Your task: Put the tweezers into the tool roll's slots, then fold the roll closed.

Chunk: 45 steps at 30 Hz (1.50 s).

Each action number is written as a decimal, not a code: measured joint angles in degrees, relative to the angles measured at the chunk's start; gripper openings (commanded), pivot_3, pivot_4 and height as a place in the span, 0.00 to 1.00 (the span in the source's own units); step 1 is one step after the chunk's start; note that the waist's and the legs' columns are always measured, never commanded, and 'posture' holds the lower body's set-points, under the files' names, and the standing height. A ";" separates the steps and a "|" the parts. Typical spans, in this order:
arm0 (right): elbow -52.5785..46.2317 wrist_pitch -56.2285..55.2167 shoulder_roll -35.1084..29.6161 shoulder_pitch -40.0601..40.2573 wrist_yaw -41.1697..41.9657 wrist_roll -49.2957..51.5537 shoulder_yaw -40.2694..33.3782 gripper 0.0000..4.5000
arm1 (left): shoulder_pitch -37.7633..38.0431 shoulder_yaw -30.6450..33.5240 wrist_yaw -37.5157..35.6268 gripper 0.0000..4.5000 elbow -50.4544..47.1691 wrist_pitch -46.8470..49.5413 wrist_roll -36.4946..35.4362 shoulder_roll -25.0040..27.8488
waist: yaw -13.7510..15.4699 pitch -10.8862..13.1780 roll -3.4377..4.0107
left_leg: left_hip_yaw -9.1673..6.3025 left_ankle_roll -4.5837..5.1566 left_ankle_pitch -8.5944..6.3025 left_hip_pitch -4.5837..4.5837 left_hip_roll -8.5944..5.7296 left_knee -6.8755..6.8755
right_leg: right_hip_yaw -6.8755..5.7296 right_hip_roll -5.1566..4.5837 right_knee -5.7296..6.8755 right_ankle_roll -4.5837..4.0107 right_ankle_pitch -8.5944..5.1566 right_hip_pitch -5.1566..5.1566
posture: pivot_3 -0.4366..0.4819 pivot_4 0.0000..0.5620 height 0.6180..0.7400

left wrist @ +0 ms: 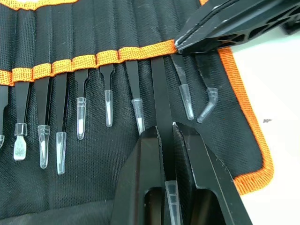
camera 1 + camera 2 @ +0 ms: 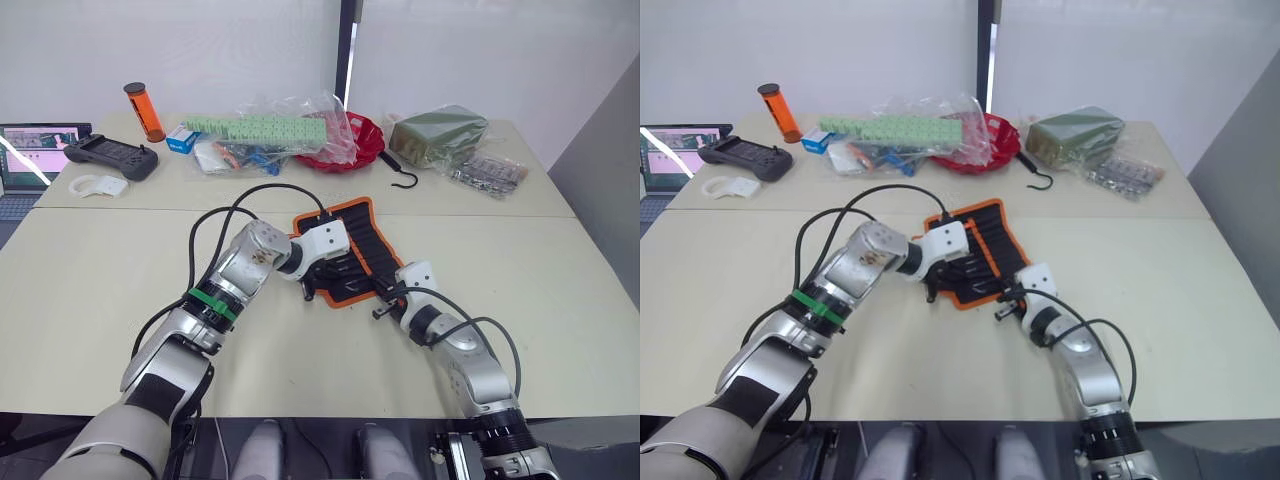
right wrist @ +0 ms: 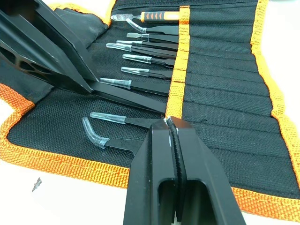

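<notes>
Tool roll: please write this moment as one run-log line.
tool roll: open flat on table | left gripper: shut on tweezers at slot | right gripper: shut, pressing orange band | fold: not done

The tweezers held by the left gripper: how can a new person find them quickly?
Find the open tool roll at the table's middle. Along its orange band sits a row of tweezers. The tweezers between the left gripper's fingers are the widest and longest, second ones in from the curved-tip pair.
</notes>
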 measured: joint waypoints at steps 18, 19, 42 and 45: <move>0.53 0.00 0.00 -0.35 -0.02 -0.39 0.08 0.00 | -4.28 1.06 4.77 0.00 13.34 -6.65 1.55 -8.81 | 0.03 0.00 -0.01 | -0.02 0.00 0.00 0.03 -0.05 0.14 | 0.02 0.00 0.22 0.03 -0.01 0.00 | 0.48 0.27 1.00; 0.54 0.00 0.00 -0.31 -0.01 -0.44 0.09 0.00 | -4.69 1.06 4.96 0.00 14.51 -7.69 1.78 -9.19 | 0.04 0.00 -0.01 | -0.02 0.00 0.01 0.03 -0.05 0.14 | 0.01 0.00 0.22 0.03 -0.02 0.00 | 0.48 0.27 1.00; 0.38 0.00 -0.21 0.01 -0.28 -1.48 0.45 0.00 | -8.96 4.34 4.12 0.56 23.51 -14.36 3.48 -10.36 | -0.15 -0.01 0.01 | -0.05 0.02 0.01 0.02 -0.07 0.31 | 0.01 0.00 0.34 0.27 -0.15 0.03 | 0.48 0.27 1.00; 0.45 -0.01 -0.21 -0.06 0.30 -1.57 0.42 0.00 | -7.76 6.33 3.71 0.77 17.56 -10.87 3.09 -6.68 | -0.33 -0.02 0.02 | -0.06 0.02 0.00 0.02 -0.07 0.25 | 0.02 0.00 0.34 0.25 -0.13 0.02 | 0.48 0.27 1.00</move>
